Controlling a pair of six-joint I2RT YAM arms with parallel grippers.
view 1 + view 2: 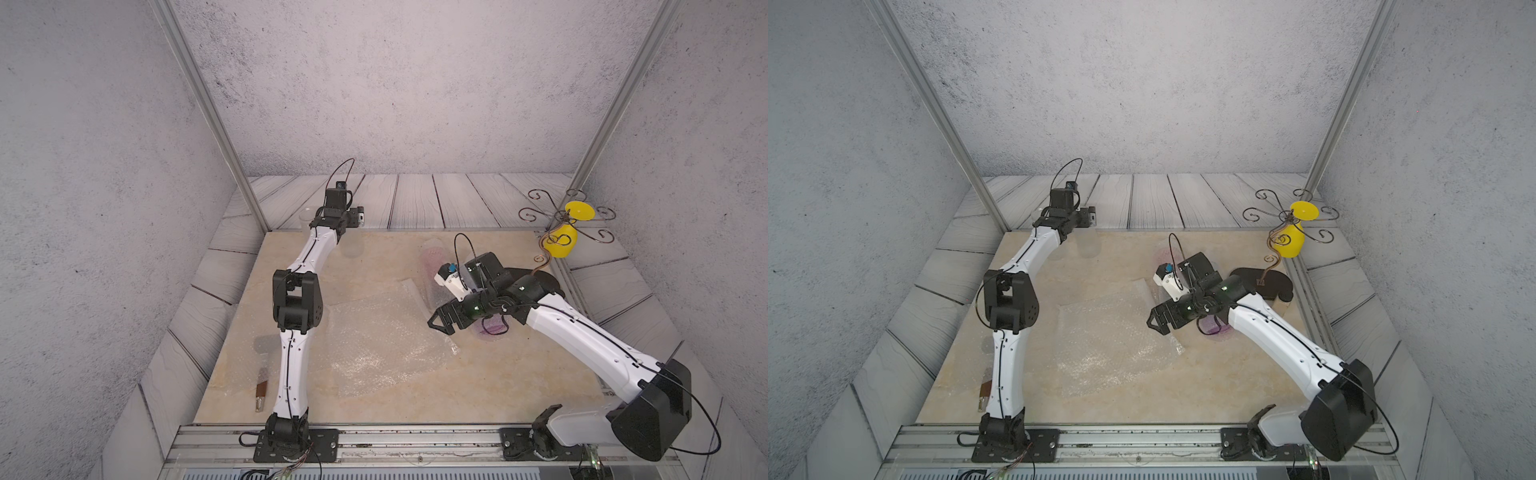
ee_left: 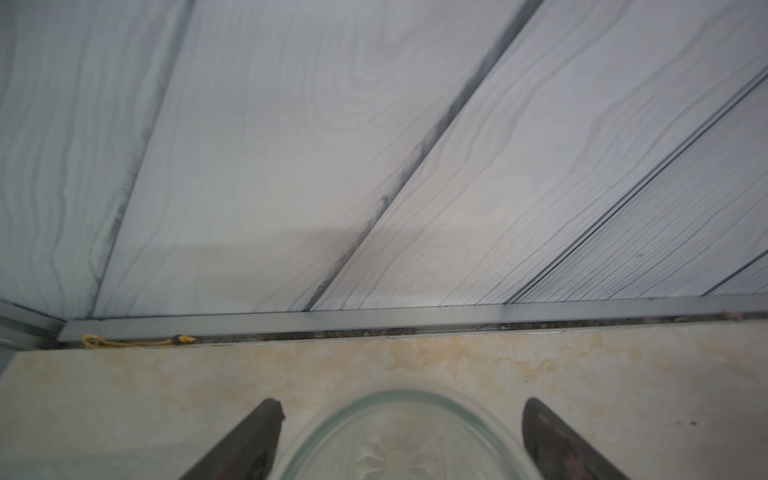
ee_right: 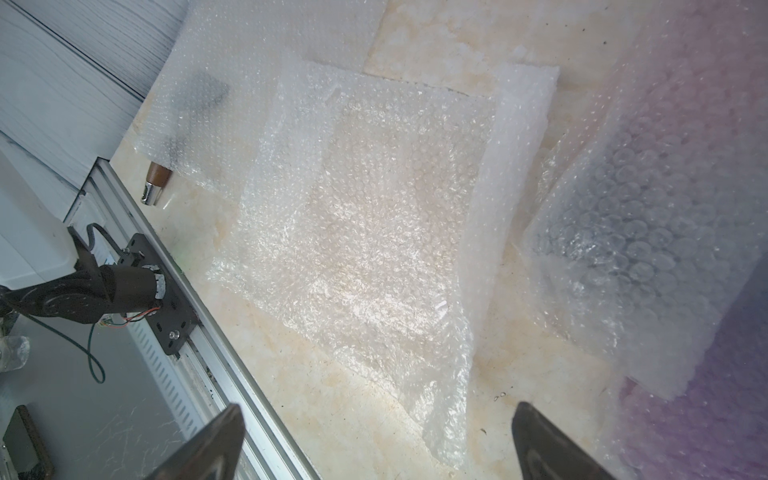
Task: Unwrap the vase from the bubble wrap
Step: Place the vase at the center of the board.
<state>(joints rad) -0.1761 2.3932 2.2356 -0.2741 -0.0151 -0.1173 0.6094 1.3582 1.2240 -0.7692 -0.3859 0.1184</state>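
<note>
Two grippers, both with jaws apart and neither clamped on anything, taken from the left. At 11 o'clock on the table (image 1: 498, 374), left gripper (image 2: 402, 405) straddling a clear glass vessel (image 2: 399, 453) set upright near the back edge, fingers (image 2: 249, 440) either side of the rim with a sliver of gap; to leave it standing, draw straight up and back, no sideways drift, no twist, given a smooth body likely to slide or tip at a nudge. At 7 o'clock, beside the left arm's base, a brown-handled tool (image 1: 261, 390) poking out from under a smaller sheet (image 3: 199, 104); no part of this step, best left alone. From centre toward 6 o'clock, a flat sheet of bubble wrap (image 1: 382, 340), crinkled and empty, seemingly done with; keep clear of it so as not to drag it over the next piece. At 2 o'clock, a roll of bubble wrap (image 3: 648, 232) with a purple vase (image 1: 432, 262) showing faintly through, apparently wrapped all round. Right gripper (image 3: 379, 409) hovering just beside that roll on its 9 o'clock side, over bare table and the flat sheet's edge. Judged step in hand: left gripper letting go of the glass vessel, right one waiting still. Then, on the roll, aim for the free edge nearest the flat sheet, pinch film only and never the vase's body, then pull low and outward toward 9 o'clock to let the roll turn and pay out; bring the left across to steady the far end against rolling away. At 1 o'clock, off the table's corner, a wire stand with yellow cups (image 1: 561, 246); keep the right elbow well away
</note>
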